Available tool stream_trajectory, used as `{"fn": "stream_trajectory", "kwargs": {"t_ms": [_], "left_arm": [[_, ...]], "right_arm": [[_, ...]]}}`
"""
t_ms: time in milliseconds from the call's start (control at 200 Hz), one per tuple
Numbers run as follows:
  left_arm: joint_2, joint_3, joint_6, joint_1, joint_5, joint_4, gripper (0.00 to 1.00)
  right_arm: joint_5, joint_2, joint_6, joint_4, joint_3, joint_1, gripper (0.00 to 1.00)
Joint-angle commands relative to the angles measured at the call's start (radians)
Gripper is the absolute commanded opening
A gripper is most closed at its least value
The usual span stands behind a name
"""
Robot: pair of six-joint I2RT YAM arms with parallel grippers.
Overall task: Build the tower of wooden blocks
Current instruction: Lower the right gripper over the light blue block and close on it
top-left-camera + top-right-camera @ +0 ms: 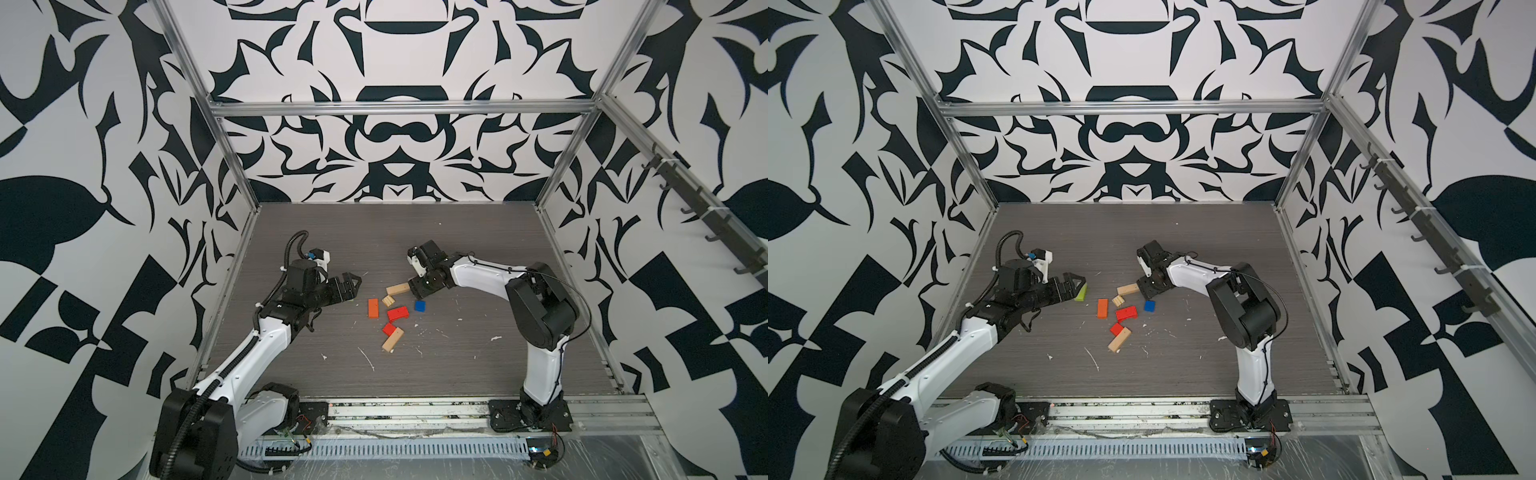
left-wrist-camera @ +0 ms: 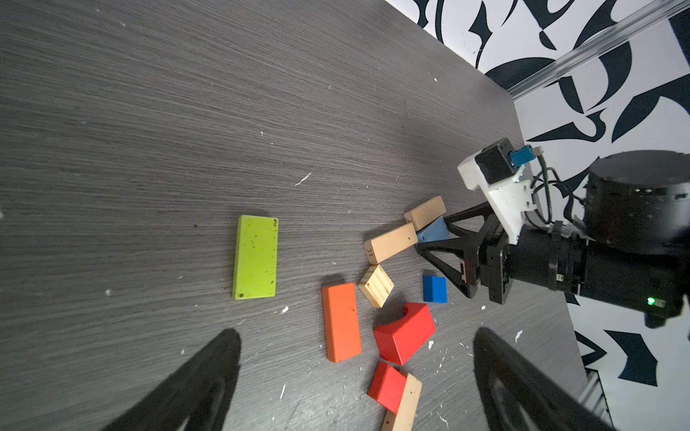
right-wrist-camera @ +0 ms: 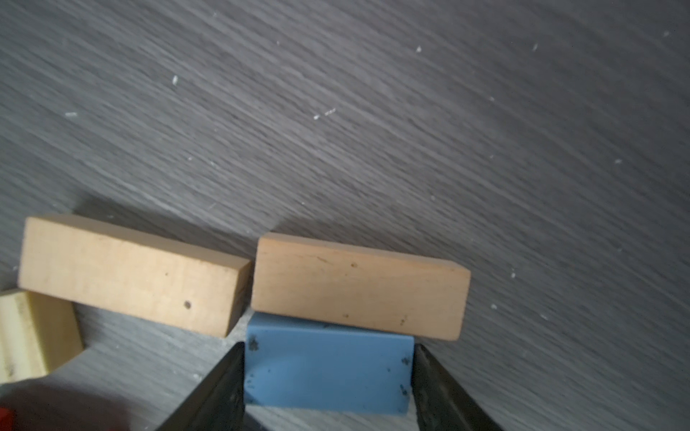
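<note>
One light blue block [image 3: 328, 373] gripped by right tool [image 3: 328, 347], left tool [image 2: 356, 335] spread wide

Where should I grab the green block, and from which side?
Across its two long edges at mid-length, straight down from above with the open left hand. The green block lies flat and alone, so both long sides are free.
</note>
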Motion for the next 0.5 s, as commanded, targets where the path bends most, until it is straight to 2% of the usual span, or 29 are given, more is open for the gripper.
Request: {"fn": "stream_trajectory", "kwargs": {"t_ms": [0, 200, 495], "left_arm": [[0.014, 0.023, -0.009, -0.014, -0.018, 0.007, 0.99], [0.024, 0.029, -0.025, -0.023, -0.017, 0.026, 0.99], [0.057, 0.051, -0.051, -0.04, -0.009, 0.054, 0.99]], "right_arm": [[0.025, -0.032, 0.011, 0.006, 0.006, 0.007, 0.69], [0.049, -0.062, 0.046, -0.01, -0.001, 0.008, 0.67], [0.104, -0.139, 0.168, -0.09, -0.055, 0.008, 0.66]]}}
